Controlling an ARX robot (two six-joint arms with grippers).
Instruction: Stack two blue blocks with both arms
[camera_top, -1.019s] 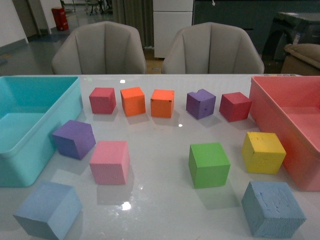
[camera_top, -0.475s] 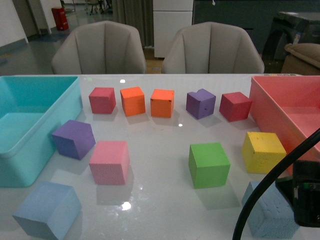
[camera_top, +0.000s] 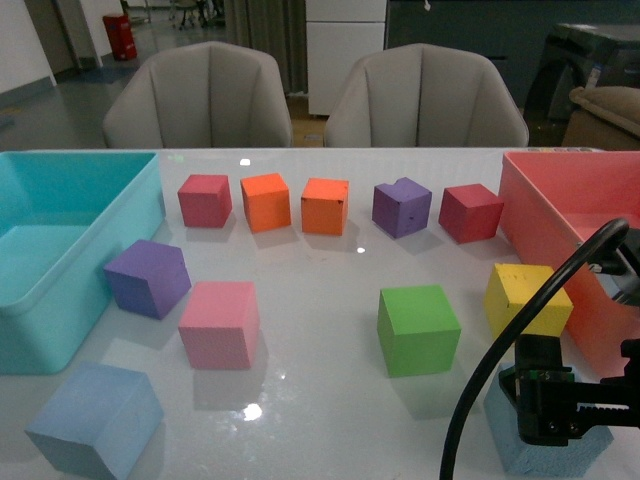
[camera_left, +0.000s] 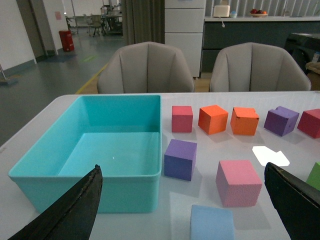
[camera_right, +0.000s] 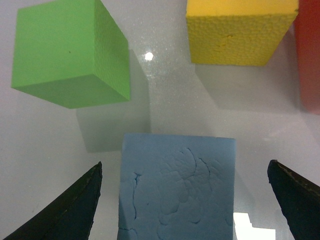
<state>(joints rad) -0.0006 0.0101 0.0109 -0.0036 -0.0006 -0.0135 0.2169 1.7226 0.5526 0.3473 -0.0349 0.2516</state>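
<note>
One pale blue block (camera_top: 95, 420) lies at the table's near left; it also shows in the left wrist view (camera_left: 212, 222). The other blue block (camera_top: 520, 457) lies at the near right, mostly hidden behind my right arm. My right gripper (camera_top: 548, 405) hangs over it. In the right wrist view the right gripper (camera_right: 182, 200) is open, and this block (camera_right: 177, 180) lies between the spread fingers (camera_right: 75, 210), apart from both. My left gripper (camera_left: 185, 210) is open and empty, back from the left blue block. The left arm is out of the front view.
A turquoise bin (camera_top: 60, 330) stands at the left and a pink bin (camera_top: 560, 215) at the right. Green (camera_top: 418, 328), yellow (camera_top: 520, 300), pink (camera_top: 218, 323) and purple (camera_top: 148, 278) cubes lie mid-table. A row of red, orange and purple cubes lies behind.
My right arm has come into the front view from the lower right and moved over the right blue block. The blocks have not moved.
</note>
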